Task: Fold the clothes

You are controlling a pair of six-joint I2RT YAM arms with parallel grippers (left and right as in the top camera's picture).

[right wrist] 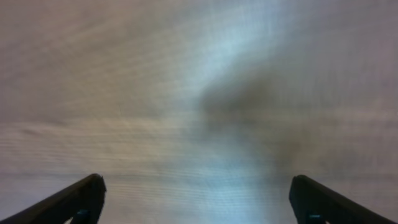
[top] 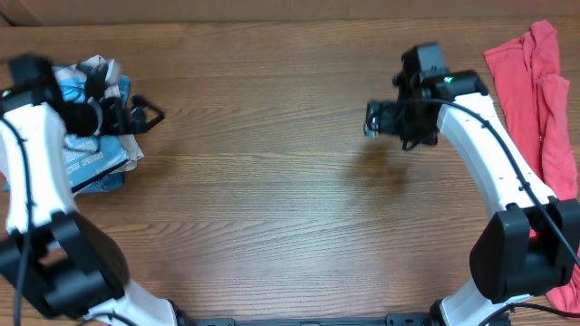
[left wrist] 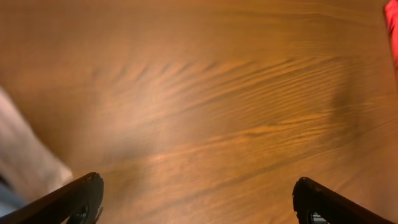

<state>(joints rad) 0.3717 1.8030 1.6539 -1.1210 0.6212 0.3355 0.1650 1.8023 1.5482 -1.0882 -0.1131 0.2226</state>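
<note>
**T-shirt** (top: 95,158): light blue, with white printed text showing on its upper face. It lies bunched rather than flat at the far left edge of the wooden tabletop (top: 272,181), partly under the left arm.

**Left gripper** (top: 152,113): just beside the T-shirt's right side, near its upper part, and pointing away from it. Its fingers (left wrist: 74,199) are spread wide and released, with only bare wood between them in the wrist view. A pale, blurred strip of cloth shows at that view's left edge.

**Right gripper** (top: 372,119): well apart from the T-shirt, across the tabletop to its right. Its fingers (right wrist: 74,199) are spread wide and released. They hold nothing, with blurred wood grain below.

**Red garment** (top: 530,81): a crumpled strip at the tabletop's right edge, opposite the T-shirt and beside the right arm.
</note>
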